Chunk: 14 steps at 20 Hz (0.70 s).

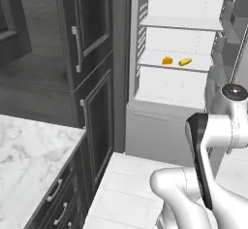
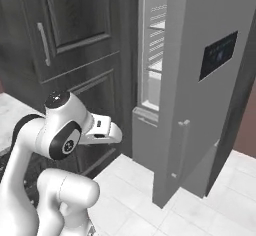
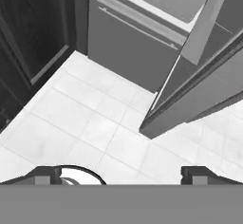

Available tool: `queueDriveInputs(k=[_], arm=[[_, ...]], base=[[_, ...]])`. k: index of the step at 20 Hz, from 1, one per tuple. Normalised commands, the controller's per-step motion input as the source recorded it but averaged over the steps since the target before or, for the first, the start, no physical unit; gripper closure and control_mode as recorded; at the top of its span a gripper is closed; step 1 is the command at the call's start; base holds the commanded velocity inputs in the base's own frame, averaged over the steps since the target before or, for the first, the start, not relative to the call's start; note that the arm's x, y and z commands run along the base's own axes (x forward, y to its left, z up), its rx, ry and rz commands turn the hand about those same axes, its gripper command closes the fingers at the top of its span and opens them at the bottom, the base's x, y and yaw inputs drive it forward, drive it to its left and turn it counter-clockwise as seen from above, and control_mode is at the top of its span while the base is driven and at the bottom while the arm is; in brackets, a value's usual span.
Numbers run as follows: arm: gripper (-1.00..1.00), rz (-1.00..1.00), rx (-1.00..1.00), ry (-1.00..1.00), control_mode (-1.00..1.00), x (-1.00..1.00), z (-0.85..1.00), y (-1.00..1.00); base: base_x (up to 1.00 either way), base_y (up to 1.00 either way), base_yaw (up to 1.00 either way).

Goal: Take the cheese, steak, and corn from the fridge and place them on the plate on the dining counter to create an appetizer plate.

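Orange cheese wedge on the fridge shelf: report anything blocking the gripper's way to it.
Nothing visible blocks it. The grey steel fridge stands open, and the orange cheese wedge lies exposed beside the yellow corn cob. The open gripper points at the white tiled floor.

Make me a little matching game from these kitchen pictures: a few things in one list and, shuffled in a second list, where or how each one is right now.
Things:
1. cheese
2. corn
3. fridge
4. gripper

Places or states:
A. door swung open, white shelves showing
B. on a fridge shelf, the right one of the two foods
C. open and holding nothing, looking down at the white floor tiles
D. on a fridge shelf, the left one of the two foods

Pairs: 1-D, 2-B, 3-A, 4-C
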Motion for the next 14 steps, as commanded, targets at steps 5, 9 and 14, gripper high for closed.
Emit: queueDriveInputs(k=[5,9,14], arm=[[-1.00,0.00,0.00,0.00,1.00,0.00,0.00,0.00],[-1.00,0.00,0.00,0.00,1.00,0.00,0.00,0.00],[-1.00,0.00,0.00,0.00,1.00,0.00,0.00,0.00]], base=[[1.00,0.00,-0.19],[0.99,0.03,-0.21],[0.58,0.13,-0.24]])
